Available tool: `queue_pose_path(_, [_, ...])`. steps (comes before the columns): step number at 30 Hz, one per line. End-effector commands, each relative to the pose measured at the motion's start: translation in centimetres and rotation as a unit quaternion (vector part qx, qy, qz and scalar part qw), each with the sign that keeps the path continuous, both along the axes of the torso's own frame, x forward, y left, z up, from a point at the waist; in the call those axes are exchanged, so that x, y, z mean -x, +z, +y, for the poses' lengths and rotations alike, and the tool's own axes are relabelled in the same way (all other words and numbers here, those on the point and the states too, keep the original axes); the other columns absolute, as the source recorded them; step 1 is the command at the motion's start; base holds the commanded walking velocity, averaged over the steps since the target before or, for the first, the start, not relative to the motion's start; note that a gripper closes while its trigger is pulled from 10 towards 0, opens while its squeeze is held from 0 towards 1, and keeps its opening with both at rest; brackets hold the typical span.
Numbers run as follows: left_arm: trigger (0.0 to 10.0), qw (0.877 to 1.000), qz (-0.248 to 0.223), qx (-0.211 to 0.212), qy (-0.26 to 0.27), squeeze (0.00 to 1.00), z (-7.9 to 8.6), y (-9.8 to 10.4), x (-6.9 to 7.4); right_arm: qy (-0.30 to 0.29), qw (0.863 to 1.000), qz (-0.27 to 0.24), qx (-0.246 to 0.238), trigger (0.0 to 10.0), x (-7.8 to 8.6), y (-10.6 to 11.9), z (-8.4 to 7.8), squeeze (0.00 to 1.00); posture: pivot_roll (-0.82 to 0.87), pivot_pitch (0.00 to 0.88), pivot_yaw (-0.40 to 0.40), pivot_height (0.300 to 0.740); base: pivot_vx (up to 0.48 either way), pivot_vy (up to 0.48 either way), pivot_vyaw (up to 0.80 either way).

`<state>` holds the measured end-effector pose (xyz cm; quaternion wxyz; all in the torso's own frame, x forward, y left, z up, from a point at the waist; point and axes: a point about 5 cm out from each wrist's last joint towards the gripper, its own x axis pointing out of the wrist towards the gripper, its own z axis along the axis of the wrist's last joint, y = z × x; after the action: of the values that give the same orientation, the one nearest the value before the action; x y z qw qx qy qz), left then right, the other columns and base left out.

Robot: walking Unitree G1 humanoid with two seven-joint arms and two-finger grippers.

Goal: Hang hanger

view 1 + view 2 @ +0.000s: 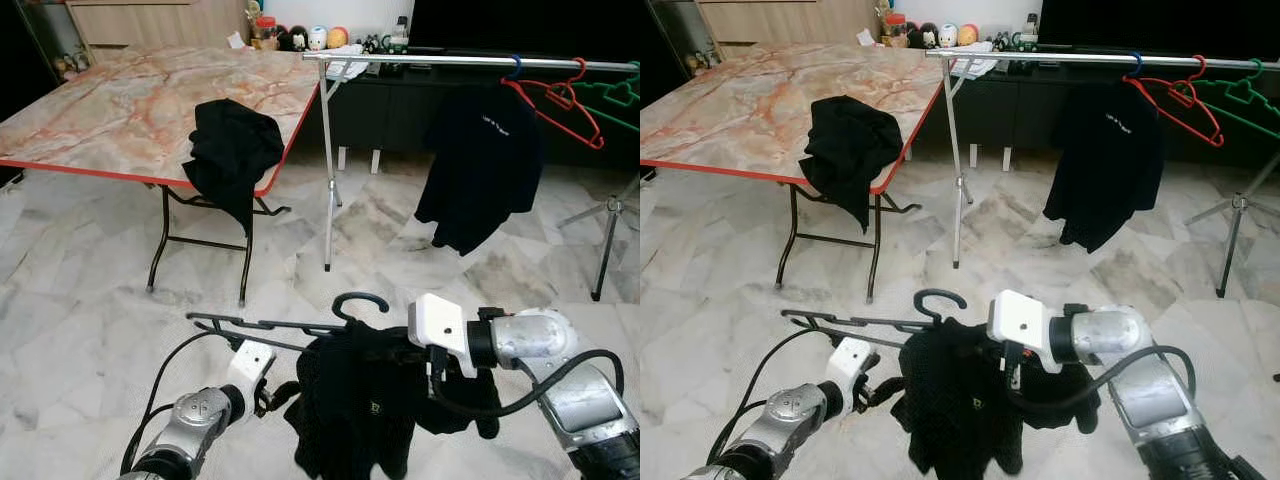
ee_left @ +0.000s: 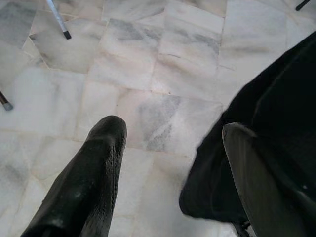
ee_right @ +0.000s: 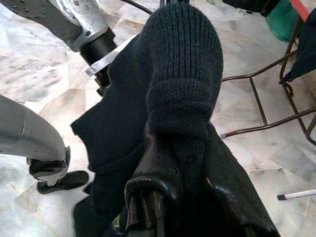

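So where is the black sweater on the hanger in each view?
Left eye view: black sweater low in the centre.
Right eye view: low centre again.
Left wrist view: dark, beside the left gripper.
Right wrist view: close up, over the right gripper.
Shared landmark: marble floor.

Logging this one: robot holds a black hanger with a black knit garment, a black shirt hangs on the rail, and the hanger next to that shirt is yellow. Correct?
Not quite: the empty hanger next to the hanging black shirt on the rail is red, as the left eye view shows. The rest stands: black hanger with black knit garment.
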<state>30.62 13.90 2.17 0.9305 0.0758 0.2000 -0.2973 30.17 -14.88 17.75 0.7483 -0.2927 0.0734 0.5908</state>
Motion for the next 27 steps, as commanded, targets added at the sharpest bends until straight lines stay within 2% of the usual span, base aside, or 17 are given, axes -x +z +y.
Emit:
queue_pose_path(1, [10.0,1.0,0.016,0.004,0.003,0.0,0.8,-0.5,0.5,0.001,1.0,-0.018,-0.01,10.0,-0.2,0.9,0.2,0.0,-0.04,0.105,0.026,0.74,0.0,0.0,0.0])
queue_pose_path(6, [10.0,0.999,0.039,0.016,0.001,0.0,1.6,-1.1,1.2,0.004,1.0,-0.022,-0.01,10.0,0.0,1.2,0.2,0.0,-0.04,0.108,0.025,0.74,0.0,0.0,0.0])
queue_pose_path(9, [10.0,0.997,0.053,0.055,0.021,0.0,1.8,-1.5,1.7,0.011,0.999,-0.029,-0.012,10.0,0.1,1.7,0.4,0.0,-0.05,0.108,0.025,0.74,0.0,0.0,0.0])
queue_pose_path(12, [10.0,0.995,0.052,0.077,0.026,0.0,1.7,-1.4,1.7,0.016,0.999,-0.033,-0.016,10.0,0.2,2.1,0.5,0.0,-0.05,0.108,0.024,0.74,0.0,0.0,0.0])
queue_pose_path(18, [10.0,0.998,0.042,0.049,-0.02,0.0,0.8,-1.3,1.7,0.016,0.999,-0.041,-0.02,10.0,0.0,2.5,0.9,0.0,-0.05,0.108,0.019,0.74,0.0,0.0,0.0])
queue_pose_path(25, [10.0,0.999,0.017,0.034,-0.038,0.0,0.2,-0.5,1.1,0.009,0.999,-0.046,-0.026,10.0,-0.4,2.5,1.4,0.0,-0.05,0.107,0.017,0.74,0.0,0.0,0.0])
queue_pose_path(27, [10.0,0.999,0.007,0.015,-0.046,0.0,0.0,-0.4,1.0,0.002,0.998,-0.049,-0.028,10.0,-0.7,2.5,1.5,0.0,-0.05,0.107,0.017,0.74,0.0,0.0,0.0])
